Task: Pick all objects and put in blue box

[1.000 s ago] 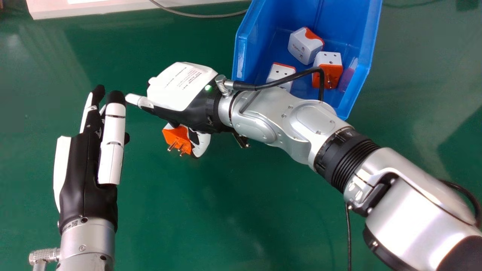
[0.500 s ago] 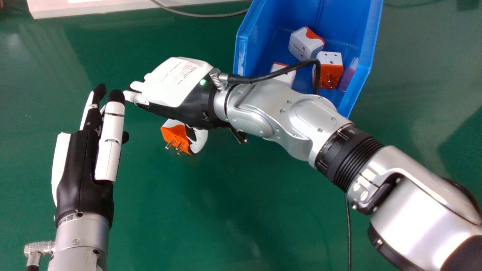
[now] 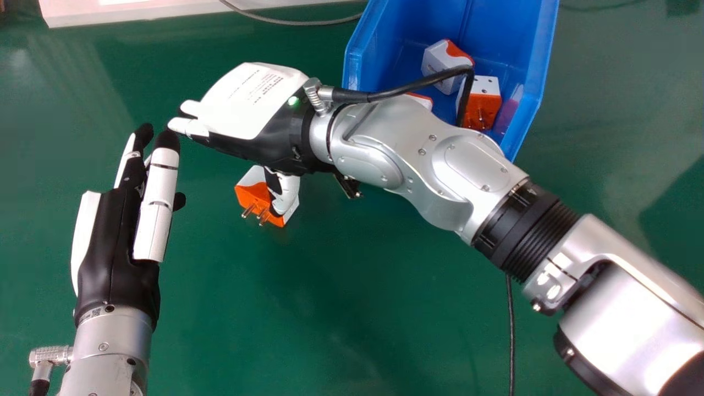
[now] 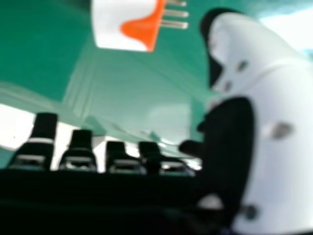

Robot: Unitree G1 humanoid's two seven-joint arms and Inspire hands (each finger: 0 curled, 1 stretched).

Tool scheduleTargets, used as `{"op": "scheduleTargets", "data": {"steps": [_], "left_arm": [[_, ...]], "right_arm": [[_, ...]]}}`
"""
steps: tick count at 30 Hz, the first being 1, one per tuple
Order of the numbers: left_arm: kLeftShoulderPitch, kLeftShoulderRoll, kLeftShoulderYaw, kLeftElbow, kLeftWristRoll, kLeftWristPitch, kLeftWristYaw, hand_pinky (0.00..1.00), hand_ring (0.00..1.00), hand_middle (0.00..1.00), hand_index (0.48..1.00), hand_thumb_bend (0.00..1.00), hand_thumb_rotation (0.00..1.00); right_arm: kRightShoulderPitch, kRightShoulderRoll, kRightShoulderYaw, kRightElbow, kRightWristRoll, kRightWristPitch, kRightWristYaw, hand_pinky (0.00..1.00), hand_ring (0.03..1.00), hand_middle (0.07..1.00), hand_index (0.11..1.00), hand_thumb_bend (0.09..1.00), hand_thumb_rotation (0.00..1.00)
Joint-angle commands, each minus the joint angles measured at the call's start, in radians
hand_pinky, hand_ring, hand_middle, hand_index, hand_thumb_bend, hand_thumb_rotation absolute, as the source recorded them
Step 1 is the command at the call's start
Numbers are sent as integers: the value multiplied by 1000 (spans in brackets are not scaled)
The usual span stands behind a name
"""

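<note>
1. White-and-orange plug adapter (image 3: 253,192) in the head view: lying on the green tabletop (image 3: 330,302), outside the blue box (image 3: 352,74), to the left of it and nearer than its left wall. The prongs point toward the tabletop's near edge.
2. Head view, right hand (image 3: 247,104): above and partly over the adapter, palm down, the back plate facing up. The hand is well open, fingers reaching out toward the tabletop's left edge and holding nothing. Its thumb (image 3: 285,190) hangs down, covering part of the adapter.
3. Head view, left hand (image 3: 113,258): on the left, fingers long and straight toward the tabletop's far edge, open and holding nothing. Its fingertips come close to the right hand's; I can't tell whether they touch.
4. Head view, blue box: three more adapters inside, one (image 3: 435,59) farther in, one (image 3: 484,104) close to the right wall with prongs out, and one (image 3: 421,99) mostly hidden behind the right forearm (image 3: 396,143).
5. Right hand view: the right hand (image 4: 78,152) is open, with a wide space between fingers and thumb. The adapter sits apart from the fingertips, prongs toward the thumb side, green tabletop showing between.
</note>
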Motion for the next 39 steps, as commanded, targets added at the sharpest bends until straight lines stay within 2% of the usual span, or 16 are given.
{"op": "scheduleTargets", "data": {"steps": [1, 8, 14, 17, 20, 24, 27, 35, 39], "left_arm": [[4, 10, -3, -33, 8, -15, -1, 856, 924, 923, 964, 474, 971], [27, 5, -28, -75, 19, 0, 5, 855, 924, 924, 965, 478, 969], [57, -9, -59, -105, 34, 3, 17, 854, 923, 923, 965, 474, 969], [84, -23, -91, -137, 51, 7, 32, 854, 922, 922, 965, 469, 969], [100, -33, -108, -153, 60, 9, 41, 854, 921, 921, 965, 467, 969], [130, -48, -140, -180, 74, 9, 58, 856, 920, 921, 965, 464, 970], [146, -57, -150, -195, 81, 11, 62, 857, 920, 922, 966, 462, 971], [186, -73, -168, -226, 83, 15, 67, 872, 930, 930, 966, 456, 976], [201, -80, -183, -247, 90, 24, 71, 875, 931, 932, 966, 448, 981]], "right_arm": [[-3, 2, -4, -4, 1, -9, -35, 830, 936, 990, 942, 535, 5], [-1, 13, 34, 68, -27, -45, -96, 826, 934, 988, 939, 478, 1], [-3, 26, 57, 151, -39, -75, -145, 820, 930, 986, 936, 449, 3], [1, 29, 62, 181, -36, -79, -141, 834, 942, 992, 947, 442, 7], [5, 34, 65, 205, -33, -79, -148, 854, 958, 996, 963, 444, 7], [16, 43, 72, 240, -38, -82, -201, 872, 974, 999, 977, 440, 3], [13, 55, 79, 273, -41, -87, -239, 881, 981, 1000, 983, 420, 1], [6, 70, 95, 329, -43, -96, -280, 900, 987, 1000, 986, 352, 0], [4, 73, 103, 349, -46, -101, -307, 912, 993, 1000, 989, 331, 0]]}}
